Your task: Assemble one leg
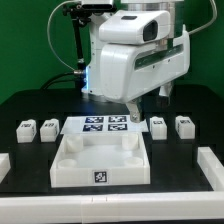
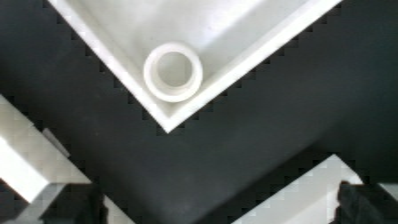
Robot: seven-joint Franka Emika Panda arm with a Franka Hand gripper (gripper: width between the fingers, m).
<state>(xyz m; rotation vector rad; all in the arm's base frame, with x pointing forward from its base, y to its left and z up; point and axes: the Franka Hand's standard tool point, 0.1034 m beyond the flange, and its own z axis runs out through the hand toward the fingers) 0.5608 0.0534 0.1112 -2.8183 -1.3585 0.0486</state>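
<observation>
Claw (image 2: 210,198) wide, empty, wrist view shows tray (image 2: 240,22) corner socket (image 2: 173,72), exterior shows legs (image 1: 157,125)

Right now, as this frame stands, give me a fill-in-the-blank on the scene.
The marker board carries ___ tags.
On each side of it stand ___ legs.
The tool is ___, holding nothing.
The wrist view shows a tray corner with a round ___.
Missing: four; two; open; socket.

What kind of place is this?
Probably a robot lab: one white robot arm above a black table, a marker board of square tags, and little tagged legs lined up.
</observation>
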